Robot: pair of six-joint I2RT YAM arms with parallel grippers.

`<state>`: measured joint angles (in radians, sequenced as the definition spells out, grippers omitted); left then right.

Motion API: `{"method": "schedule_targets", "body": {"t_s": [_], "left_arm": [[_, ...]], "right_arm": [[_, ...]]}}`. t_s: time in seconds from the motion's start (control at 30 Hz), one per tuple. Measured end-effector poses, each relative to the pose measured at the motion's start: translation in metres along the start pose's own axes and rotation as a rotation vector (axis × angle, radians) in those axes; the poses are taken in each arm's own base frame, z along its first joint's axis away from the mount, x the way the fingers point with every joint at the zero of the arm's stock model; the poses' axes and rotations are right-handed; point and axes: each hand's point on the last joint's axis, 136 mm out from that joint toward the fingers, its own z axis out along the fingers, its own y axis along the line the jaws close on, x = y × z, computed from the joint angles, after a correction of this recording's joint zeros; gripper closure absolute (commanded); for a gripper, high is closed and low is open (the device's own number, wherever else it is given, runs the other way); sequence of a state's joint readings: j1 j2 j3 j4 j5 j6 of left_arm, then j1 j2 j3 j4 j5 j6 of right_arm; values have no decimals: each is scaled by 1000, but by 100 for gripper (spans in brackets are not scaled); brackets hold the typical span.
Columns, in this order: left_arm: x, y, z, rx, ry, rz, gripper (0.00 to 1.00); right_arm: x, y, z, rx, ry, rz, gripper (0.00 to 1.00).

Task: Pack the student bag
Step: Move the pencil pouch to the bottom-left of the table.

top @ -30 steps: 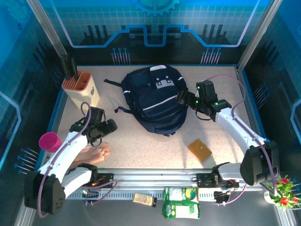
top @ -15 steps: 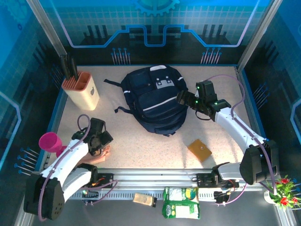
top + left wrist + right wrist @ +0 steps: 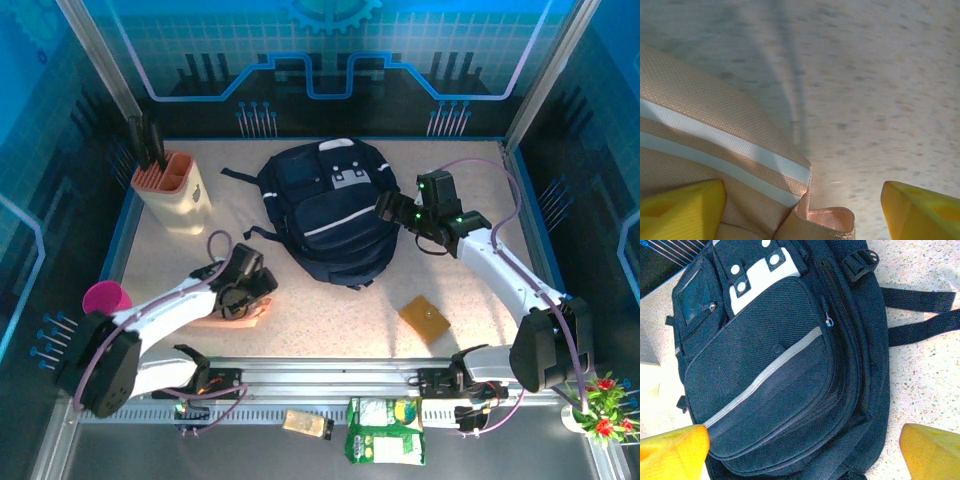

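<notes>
Left claw (image 3: 240, 295) is hovering released close to the near edge of the table (image 3: 330, 315), left of its middle, with its yellow fingers (image 3: 680, 207) standing wide apart over a peach fabric pouch (image 3: 715, 145) striped in white. Through the left wrist camera the pouch is lying beneath one finger and reaching only about halfway across the gap, with bare table showing before the other finger, so the claw is sitting off-centre on its load. The right claw (image 3: 395, 212) is also hanging released, just over the right flank of the student bag (image 3: 328, 215). That bag is lying flat and front-up in the middle of the table toward the far edge, its grey-white patch (image 3: 760, 277) pointing at that edge. The step in hand is looking like the pickup of the pouch for packing. To do it well, the left arm is needing to shift until the pouch's folded corner is sitting midway between the fingers. It is then needing to sink until the tips are nearly brushing the table, since thin cloth is apt to be slipping from a grip taken too high. The bag's zips are appearing shut, with a small pull (image 3: 828, 318) showing beside the mesh pocket. The right claw is therefore probably being called on to pinch that pull and draw it round before anything is going in.
</notes>
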<state>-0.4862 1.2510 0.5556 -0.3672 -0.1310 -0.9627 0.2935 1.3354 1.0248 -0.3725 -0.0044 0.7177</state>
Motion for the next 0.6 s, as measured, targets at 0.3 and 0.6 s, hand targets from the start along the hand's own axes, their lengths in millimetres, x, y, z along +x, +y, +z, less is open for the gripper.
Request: {"method": "schedule_targets", "body": {"t_s": [0.3,0.6], "left_arm": [[8,-84,12,111,80,150,17],[-41,-54,-50,80,-45,74,18]], "right_arm": [[1,1,0,-7,4,-4,5],[13,34,5,-78,28,-132,1]]}}
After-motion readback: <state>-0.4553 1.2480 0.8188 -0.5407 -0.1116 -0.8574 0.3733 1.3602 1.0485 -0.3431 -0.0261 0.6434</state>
